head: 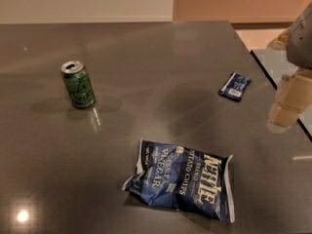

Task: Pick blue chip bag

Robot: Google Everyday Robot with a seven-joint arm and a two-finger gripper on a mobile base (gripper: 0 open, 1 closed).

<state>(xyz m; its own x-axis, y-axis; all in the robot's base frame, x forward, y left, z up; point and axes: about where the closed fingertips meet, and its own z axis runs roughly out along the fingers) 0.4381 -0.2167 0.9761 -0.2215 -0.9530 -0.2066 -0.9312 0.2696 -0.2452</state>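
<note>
A green can (78,84) stands upright at left. The blue chip bag (183,182) lies flat on the table (146,48), front middle. Rightward, a small blue packet (235,86), then my gripper (283,112), touching nothing; it is wide open.

Chip bag (183,179): front centre of the bench (146,48).
Can (78,84): back left.
Small packet (235,86): back right.
Gripper (285,113): right edge, near that packet.
</note>
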